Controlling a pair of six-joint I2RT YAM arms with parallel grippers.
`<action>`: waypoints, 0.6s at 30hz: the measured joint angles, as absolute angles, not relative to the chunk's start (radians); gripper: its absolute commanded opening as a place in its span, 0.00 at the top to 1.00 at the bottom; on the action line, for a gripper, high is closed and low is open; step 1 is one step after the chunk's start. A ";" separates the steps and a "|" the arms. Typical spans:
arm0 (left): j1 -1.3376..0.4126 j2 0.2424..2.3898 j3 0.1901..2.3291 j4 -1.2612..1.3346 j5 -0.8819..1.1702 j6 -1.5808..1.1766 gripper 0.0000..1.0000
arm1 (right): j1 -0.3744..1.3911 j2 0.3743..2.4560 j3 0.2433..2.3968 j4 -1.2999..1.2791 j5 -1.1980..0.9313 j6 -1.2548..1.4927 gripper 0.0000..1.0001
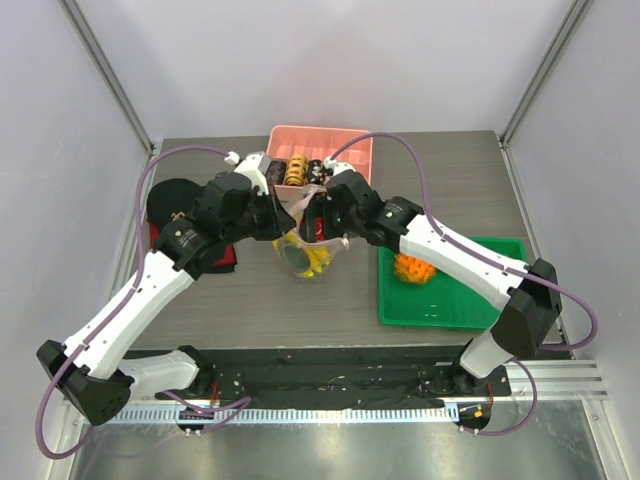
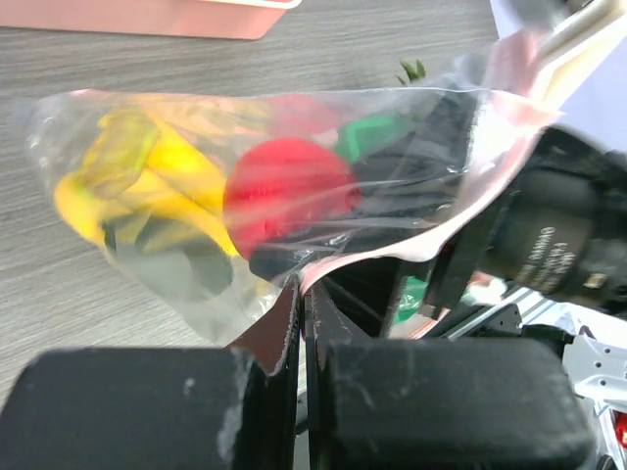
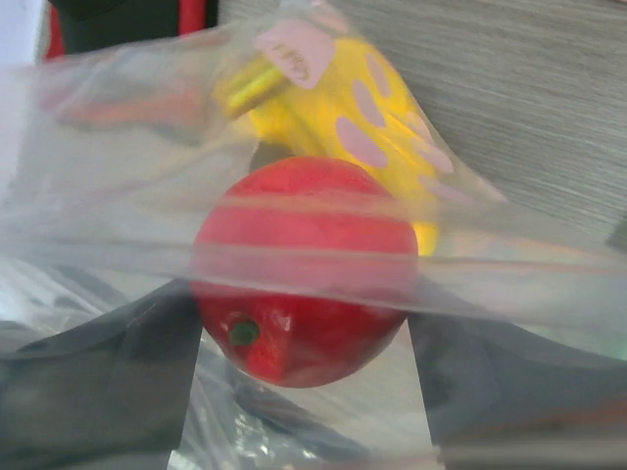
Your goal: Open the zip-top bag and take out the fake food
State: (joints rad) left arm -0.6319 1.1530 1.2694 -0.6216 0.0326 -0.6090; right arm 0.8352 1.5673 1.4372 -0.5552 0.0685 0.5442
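Observation:
The clear zip-top bag (image 1: 308, 255) hangs between my two grippers above the table's middle. My left gripper (image 2: 304, 294) is shut on the bag's pinkish zip edge (image 2: 392, 257); it also shows in the top view (image 1: 285, 222). My right gripper (image 3: 304, 323) reaches into the bag's mouth, and its fingers (image 3: 108, 382) touch both sides of a red round fruit (image 3: 304, 264). The bag also holds a yellow banana (image 2: 167, 181) and a dark avocado (image 2: 181, 269). The orange pineapple (image 1: 413, 268) lies on the green tray (image 1: 480, 310).
A pink tray (image 1: 340, 140) with small brown and dark rings (image 1: 294, 170) stands at the back, just behind the grippers. A black and red object (image 1: 170, 205) lies at the left, partly under my left arm.

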 measured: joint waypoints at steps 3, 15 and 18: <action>-0.633 1.145 1.271 -0.622 0.029 -0.617 1.00 | 0.835 1.564 1.422 -0.570 0.071 0.514 0.98; -0.635 1.170 1.330 -0.637 -0.016 -0.648 1.00 | 0.848 1.485 1.391 -0.593 0.046 0.397 0.98; -0.633 1.184 1.361 -0.634 -0.032 -0.647 1.00 | 0.850 1.468 1.391 -0.592 0.041 0.379 0.99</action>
State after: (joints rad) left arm -0.6334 1.1835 1.3605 -0.6338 -0.0322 -0.6472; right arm 0.8497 1.4681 1.3907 -0.5922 0.0414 0.3790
